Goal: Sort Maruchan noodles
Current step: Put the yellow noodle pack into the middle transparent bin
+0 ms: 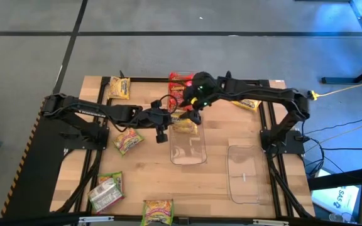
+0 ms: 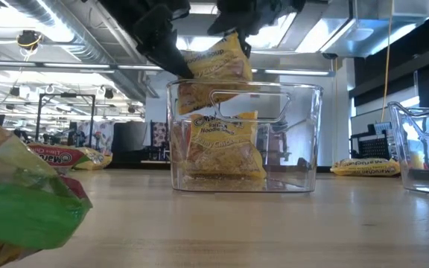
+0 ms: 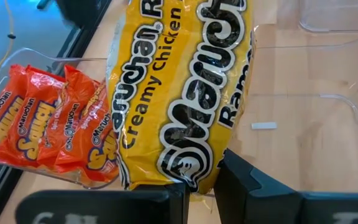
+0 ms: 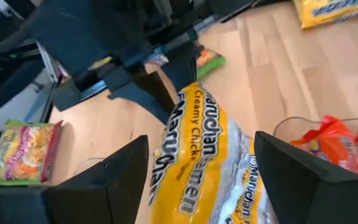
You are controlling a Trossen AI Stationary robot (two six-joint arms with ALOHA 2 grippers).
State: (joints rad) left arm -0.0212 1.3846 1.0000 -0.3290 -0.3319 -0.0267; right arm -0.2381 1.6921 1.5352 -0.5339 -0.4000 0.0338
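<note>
Wooden tabletop (image 1: pixel 149 185) on a black frame, grey floor around it, workshop room behind in the low view. Left gripper (image 1: pixel 166 119) sits mid-table at the far end of a clear bin (image 1: pixel 188 146), fingers (image 3: pixel 253 186) clenched on the edge of a yellow packet (image 3: pixel 179 93) reading Creamy Chicken; the packet hangs over the bin's rim in the low view (image 2: pixel 216 65), with another yellow packet (image 2: pixel 222 149) standing inside the bin below it. Right gripper (image 1: pixel 195 115) is just beside the left one over the same bin end, fingers (image 4: pixel 303 171) spread wide either side of the held yellow packet, not pinching it. Red packets (image 1: pixel 180 88) are stacked in a second clear bin (image 3: pixel 61 177) at the table's far edge, right behind the grippers. A third clear bin (image 1: pixel 244 172) sits right of the first one, contents cannot tell. Loose packets: yellow one (image 1: pixel 119 88) at the far left, yellow one (image 1: pixel 249 104) under the right arm, green/pink one (image 1: pixel 127 140) near the left arm, green/pink one (image 1: pixel 106 191) at the near left, green/pink one (image 1: pixel 158 210) at the near edge.
</note>
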